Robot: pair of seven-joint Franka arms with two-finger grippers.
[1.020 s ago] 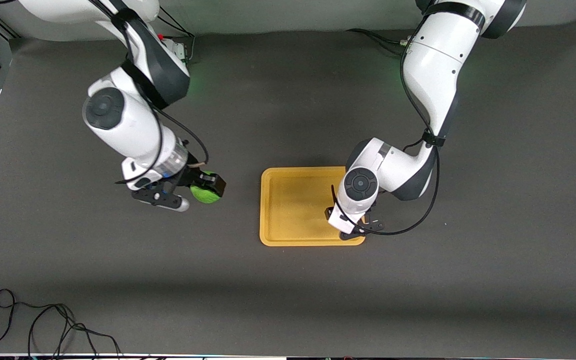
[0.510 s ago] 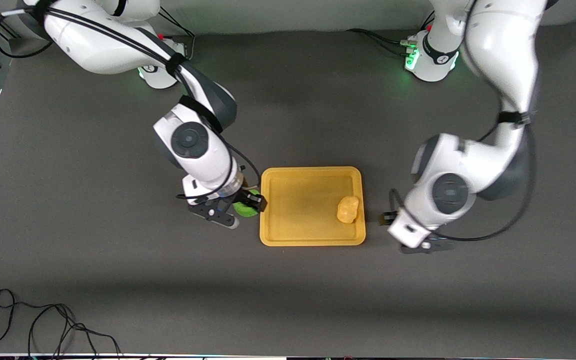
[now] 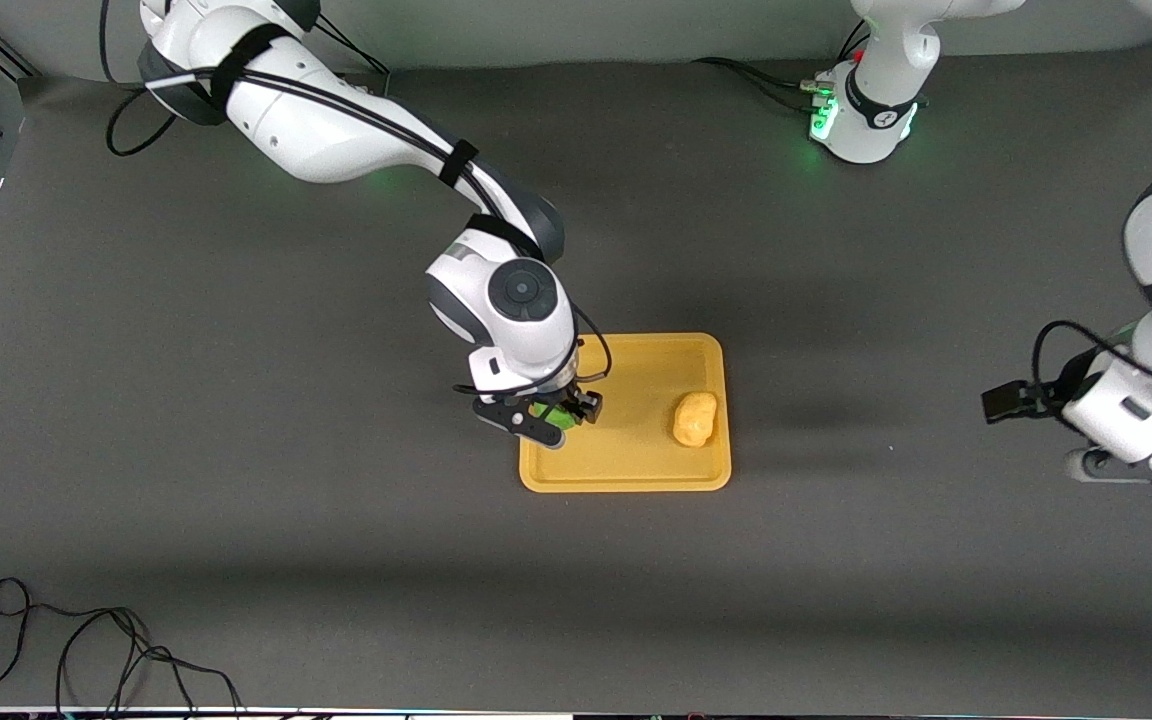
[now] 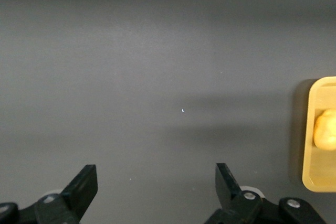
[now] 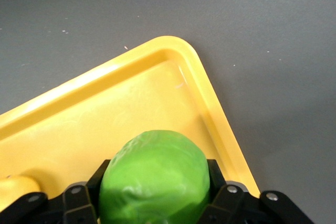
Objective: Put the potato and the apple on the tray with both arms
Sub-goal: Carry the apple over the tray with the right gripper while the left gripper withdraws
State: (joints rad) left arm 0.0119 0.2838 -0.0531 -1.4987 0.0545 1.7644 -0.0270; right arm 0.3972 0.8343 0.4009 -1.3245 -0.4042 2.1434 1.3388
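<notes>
My right gripper (image 3: 556,412) is shut on the round green apple (image 3: 550,414) over the orange-yellow tray (image 3: 626,472), at the tray's end toward the right arm. In the right wrist view the apple (image 5: 155,177) fills the space between the fingers, above the tray's floor (image 5: 105,124) near a corner. The lumpy yellow-tan potato (image 3: 695,418) lies in the tray at its end toward the left arm. My left gripper (image 3: 1011,400) is open and empty over bare table at the left arm's end. The left wrist view shows the left gripper's (image 4: 156,187) spread fingers, the tray's rim (image 4: 310,129) and the potato (image 4: 326,129).
A dark grey mat (image 3: 236,500) covers the table. A black cable (image 3: 86,640) lies looped at the corner nearest the front camera, at the right arm's end. The arms' bases (image 3: 866,110) stand along the table's back edge.
My right arm has carried the apple from the bare table to over the tray. My left arm has let go of the potato in the tray and drawn back to its own end.
</notes>
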